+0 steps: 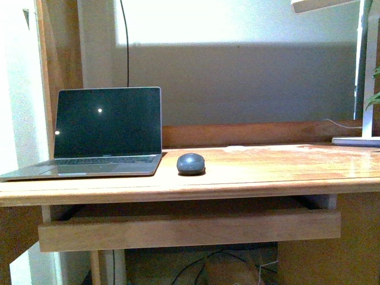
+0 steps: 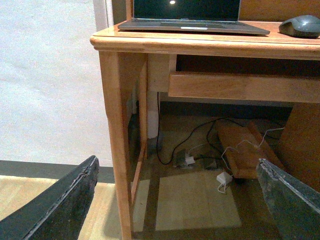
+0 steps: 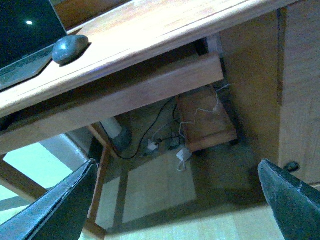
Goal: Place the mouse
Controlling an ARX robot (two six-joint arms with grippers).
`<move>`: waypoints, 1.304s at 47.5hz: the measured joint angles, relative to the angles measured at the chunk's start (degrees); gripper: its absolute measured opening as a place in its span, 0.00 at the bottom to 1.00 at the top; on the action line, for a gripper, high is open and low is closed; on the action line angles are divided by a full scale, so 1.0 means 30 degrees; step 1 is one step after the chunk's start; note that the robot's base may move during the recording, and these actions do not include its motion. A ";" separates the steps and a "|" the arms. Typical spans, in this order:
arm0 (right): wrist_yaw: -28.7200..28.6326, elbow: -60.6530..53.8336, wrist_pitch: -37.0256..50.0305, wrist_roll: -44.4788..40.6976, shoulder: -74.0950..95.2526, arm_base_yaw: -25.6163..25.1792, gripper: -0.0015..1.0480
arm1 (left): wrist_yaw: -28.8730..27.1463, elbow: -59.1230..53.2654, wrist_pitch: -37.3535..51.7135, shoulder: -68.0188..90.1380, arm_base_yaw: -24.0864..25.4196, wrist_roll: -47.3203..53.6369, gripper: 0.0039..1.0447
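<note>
Mouse (image 1: 190, 163) first, from the front view: it sits on the wooden bench (image 1: 267, 169), just beside the front right corner of the open laptop (image 1: 107, 133), apart from it by a narrow gap. We judge it light, rigid and smooth on its domed top, so likely slippery; the flanks, low down across the narrow width, look like the place to take hold. Neither arm shows here. Off to the far right stands a white lamp base (image 1: 356, 141) with a green leaf (image 1: 374, 98) near it, well apart from the mouse. A pull-out tray (image 1: 190, 228) hangs under the bench top.

Over to the left wrist view: the left tool (image 2: 180, 200) hangs low, in front of the bench leg (image 2: 117, 150), its two dark fingers (image 2: 65, 205) spread wide with nothing between them. The mouse peeks in up on the bench edge, beyond the laptop's right end. Cables (image 2: 200, 145) and a white charger (image 2: 223, 178) lie on the floor below.

Now the right wrist view: the right tool (image 3: 175, 205) is also spread wide and empty, in front of the bench and looking at its front edge. The mouse sits near the edge, touching nothing but the wood. For any approach, we reckon the laptop's corner is the one thing crowding it; the other side is open.
</note>
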 joint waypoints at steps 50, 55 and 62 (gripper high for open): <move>-0.6564 -0.5763 -0.4284 -0.8014 -1.2560 -0.9938 0.03 | 0.0000 0.0000 0.0000 0.0000 0.0000 0.0000 0.93; -0.6594 -0.5763 -0.4284 -0.8007 -1.2582 -0.9945 0.03 | 0.0000 0.0000 0.0000 0.0000 0.0000 0.0000 0.93; -0.6579 -0.5763 -0.4284 -0.8007 -1.2590 -0.9952 0.03 | 0.0000 0.0000 0.0000 0.0000 0.0000 0.0000 0.93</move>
